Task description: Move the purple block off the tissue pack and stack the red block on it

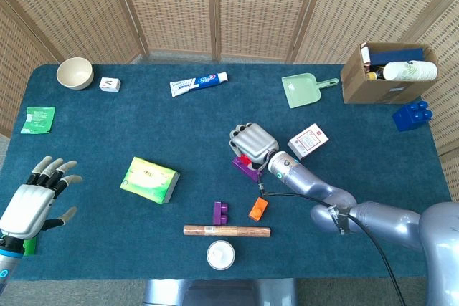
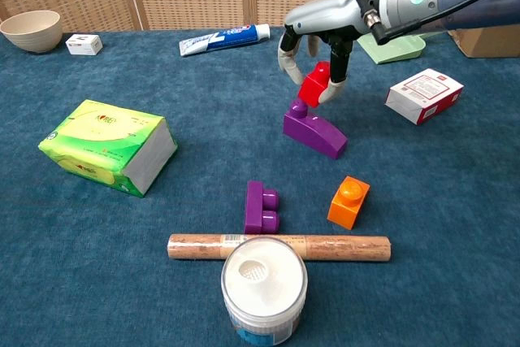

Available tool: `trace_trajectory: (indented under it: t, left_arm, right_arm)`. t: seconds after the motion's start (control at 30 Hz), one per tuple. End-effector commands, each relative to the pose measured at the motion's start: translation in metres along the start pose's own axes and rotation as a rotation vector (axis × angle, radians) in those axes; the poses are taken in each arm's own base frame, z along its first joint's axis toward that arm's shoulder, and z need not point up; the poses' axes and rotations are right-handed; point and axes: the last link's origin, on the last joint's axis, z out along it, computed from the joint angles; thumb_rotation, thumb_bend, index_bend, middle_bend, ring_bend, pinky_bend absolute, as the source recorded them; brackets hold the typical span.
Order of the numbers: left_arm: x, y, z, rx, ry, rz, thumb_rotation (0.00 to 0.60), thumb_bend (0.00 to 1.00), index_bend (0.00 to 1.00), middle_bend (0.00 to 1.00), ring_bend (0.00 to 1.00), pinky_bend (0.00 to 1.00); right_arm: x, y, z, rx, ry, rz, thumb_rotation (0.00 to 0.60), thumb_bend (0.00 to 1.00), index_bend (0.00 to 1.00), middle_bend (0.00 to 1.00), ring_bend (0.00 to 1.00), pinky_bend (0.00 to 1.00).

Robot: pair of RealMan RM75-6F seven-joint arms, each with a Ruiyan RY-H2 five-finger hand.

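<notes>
The red block (image 2: 315,84) was held pinched in the right hand (image 2: 313,58), just above the stud end of the sloped purple block (image 2: 314,130), which lay on the cloth, well apart from the green tissue pack (image 2: 108,145). The risk was judged to lie in the alignment: the purple block carried a single stud beside a sloping face, so a red block set down off-centre or tilted could have slid down the slope or tipped the piece. A release before seating was judged likely to drop it onto the cloth. The left hand (image 1: 36,198) was held wide and empty at the near left edge. The table was covered in dark blue cloth (image 1: 143,120), with woven rattan screens (image 1: 215,5) behind.
</notes>
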Motion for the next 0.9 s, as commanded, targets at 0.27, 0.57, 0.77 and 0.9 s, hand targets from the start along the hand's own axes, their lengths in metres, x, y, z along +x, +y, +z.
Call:
trace_trajectory:
  t: [0.27,0.57,0.77,0.9]
  left_arm:
    - [-0.001,-0.003,-0.001,0.007,-0.002,-0.006,0.600,0.33,0.28,0.15,0.11,0.00]
    - [-0.003,-0.006,-0.002,0.012,-0.007,-0.013,0.600,0.33,0.28,0.15,0.11,0.00]
    - [-0.004,-0.009,-0.003,0.017,-0.007,-0.017,0.600,0.33,0.28,0.15,0.11,0.00]
    - [-0.005,-0.010,-0.004,0.020,-0.009,-0.020,0.600,0.33,0.28,0.15,0.11,0.00]
  right_arm:
    - [-0.003,-0.004,0.007,-0.014,-0.016,-0.015,0.600,0.23,0.63,0.27,0.19,0.29]
    - [-0.005,-0.007,0.011,-0.021,-0.031,-0.030,0.600,0.22,0.63,0.27,0.19,0.29]
    - [-0.005,-0.008,0.014,-0.024,-0.037,-0.035,0.600,0.22,0.63,0.27,0.19,0.29]
    - [-0.002,-0.009,0.015,-0.028,-0.029,-0.028,0.600,0.22,0.63,0.27,0.19,0.29]
